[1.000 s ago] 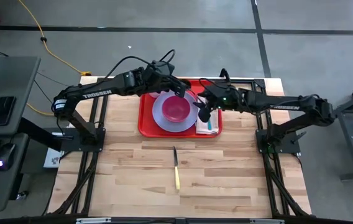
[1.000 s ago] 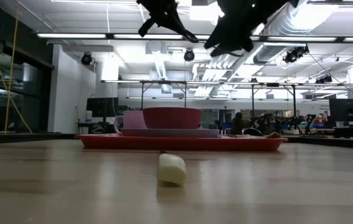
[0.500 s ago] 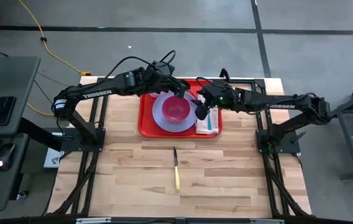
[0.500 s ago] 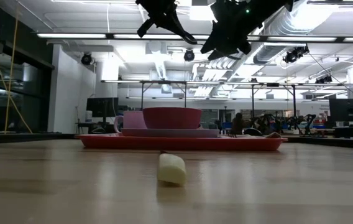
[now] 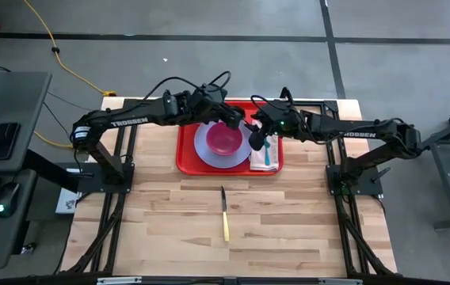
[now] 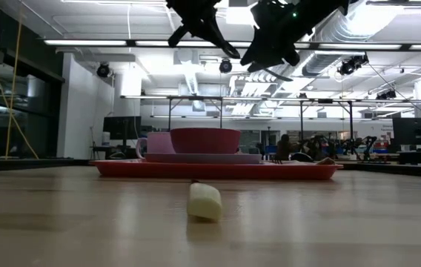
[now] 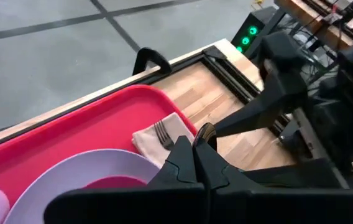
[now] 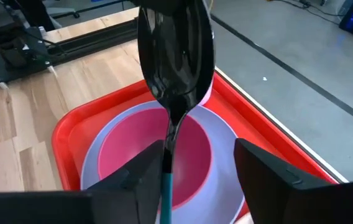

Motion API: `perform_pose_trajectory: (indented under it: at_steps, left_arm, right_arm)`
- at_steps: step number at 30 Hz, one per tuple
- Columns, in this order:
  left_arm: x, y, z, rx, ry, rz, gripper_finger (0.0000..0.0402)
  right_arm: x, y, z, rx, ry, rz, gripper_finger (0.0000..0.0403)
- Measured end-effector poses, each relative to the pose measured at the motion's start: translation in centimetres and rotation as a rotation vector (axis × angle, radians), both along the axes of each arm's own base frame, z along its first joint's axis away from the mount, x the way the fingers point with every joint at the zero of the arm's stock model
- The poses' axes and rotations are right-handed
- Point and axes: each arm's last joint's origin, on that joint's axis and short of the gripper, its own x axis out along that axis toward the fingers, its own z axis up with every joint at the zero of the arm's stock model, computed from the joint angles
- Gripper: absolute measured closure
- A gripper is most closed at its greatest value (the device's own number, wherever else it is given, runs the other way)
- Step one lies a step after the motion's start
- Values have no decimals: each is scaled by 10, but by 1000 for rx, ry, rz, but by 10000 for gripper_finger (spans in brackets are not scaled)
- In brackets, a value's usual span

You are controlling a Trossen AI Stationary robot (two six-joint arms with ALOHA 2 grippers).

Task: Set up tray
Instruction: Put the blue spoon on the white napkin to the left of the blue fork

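Tray (image 5: 185,155) sits at upper centre of the table (image 5: 288,229), carrying a plate (image 5: 204,142) and bowl (image 5: 226,138). Above it the right gripper (image 5: 258,139) is open around a spoon (image 8: 175,56); the left gripper (image 5: 236,117), fingers together, hovers at the tray's upper edge.

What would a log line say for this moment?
task: set up tray | left gripper: shut, above tray | right gripper: above tray, spoon slanting at it
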Motion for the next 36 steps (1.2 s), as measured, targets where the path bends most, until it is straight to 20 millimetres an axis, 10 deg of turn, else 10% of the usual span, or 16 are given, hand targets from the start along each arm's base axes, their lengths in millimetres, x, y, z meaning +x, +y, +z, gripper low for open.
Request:
perform_pose_trajectory:
  at_steps: [23, 36]
  left_arm:
    - [5, 0, -2, -9, -22, -14, 392]
    - [4, 0, -4, -16, 4, -18, 392]
  right_arm:
    - [-1, 1, -3, 15, 31, 19, 373]
    - [-2, 1, -3, 15, 36, 20, 390]
